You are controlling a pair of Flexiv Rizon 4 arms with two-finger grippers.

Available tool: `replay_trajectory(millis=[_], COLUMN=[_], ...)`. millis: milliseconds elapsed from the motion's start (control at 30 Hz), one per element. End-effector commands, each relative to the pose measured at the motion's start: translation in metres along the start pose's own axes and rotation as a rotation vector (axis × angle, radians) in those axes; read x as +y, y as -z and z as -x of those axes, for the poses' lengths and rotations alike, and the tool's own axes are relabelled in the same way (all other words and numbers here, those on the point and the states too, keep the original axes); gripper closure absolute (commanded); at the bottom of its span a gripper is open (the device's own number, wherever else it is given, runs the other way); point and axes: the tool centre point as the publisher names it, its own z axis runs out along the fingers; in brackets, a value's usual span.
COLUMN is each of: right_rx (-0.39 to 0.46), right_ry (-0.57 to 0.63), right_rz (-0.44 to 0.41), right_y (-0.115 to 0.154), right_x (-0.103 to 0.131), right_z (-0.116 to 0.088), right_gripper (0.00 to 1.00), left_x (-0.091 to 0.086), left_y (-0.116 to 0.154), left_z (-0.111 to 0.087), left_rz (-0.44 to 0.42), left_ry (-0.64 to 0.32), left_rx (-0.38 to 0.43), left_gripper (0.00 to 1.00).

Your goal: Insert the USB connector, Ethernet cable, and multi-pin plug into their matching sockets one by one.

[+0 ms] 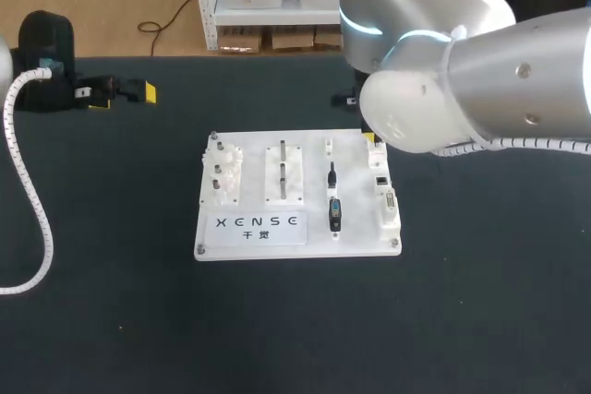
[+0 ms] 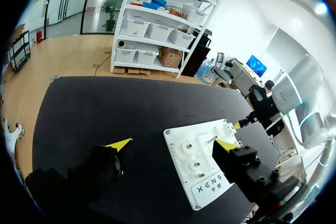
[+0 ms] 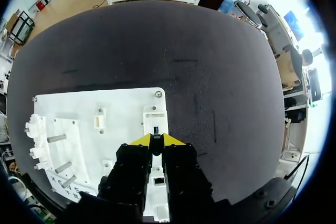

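Observation:
A white board (image 1: 355, 228) lies mid-table. Along its right edge runs a white socket block (image 1: 386, 200). Left of that block a thin black cable plug (image 1: 331, 174) and a thicker black plug (image 1: 335, 214) rest in their holders. My right gripper (image 3: 156, 140) hangs over the far end of the socket block (image 3: 155, 116), shut on a small black connector (image 3: 155, 130) that pokes out between its yellow tips. In the head view my right arm hides all of it but a yellow tip (image 1: 369, 138). My left gripper (image 1: 129, 91) stands open and empty at the far left, well off the board (image 2: 205, 166).
Several grey pegs and gear fixtures (image 1: 222, 177) and a slotted block (image 1: 284, 173) fill the board's left half. A label strip (image 1: 260, 224) runs along its front edge. Dark table surface (image 1: 295, 320) surrounds the board on all sides.

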Motion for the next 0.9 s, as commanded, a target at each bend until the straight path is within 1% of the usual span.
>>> replay_trajectory(millis=[33,900], right_rx=[-0.002,-0.003], right_ry=[-0.001,0.005], right_rz=[-0.002,-0.012], right_y=[-0.0021,-0.0091], right_x=[0.0009,0.0007], right_z=[0.0003,0.0029], right_gripper=[1.0,1.0], left_x=[0.0,0.0], left_y=[0.0,0.0], left_z=[0.0,0.0], left_rz=[0.0,0.0], left_ry=[0.0,0.0], left_rx=[0.0,0.0], left_gripper=[0.0,0.0])
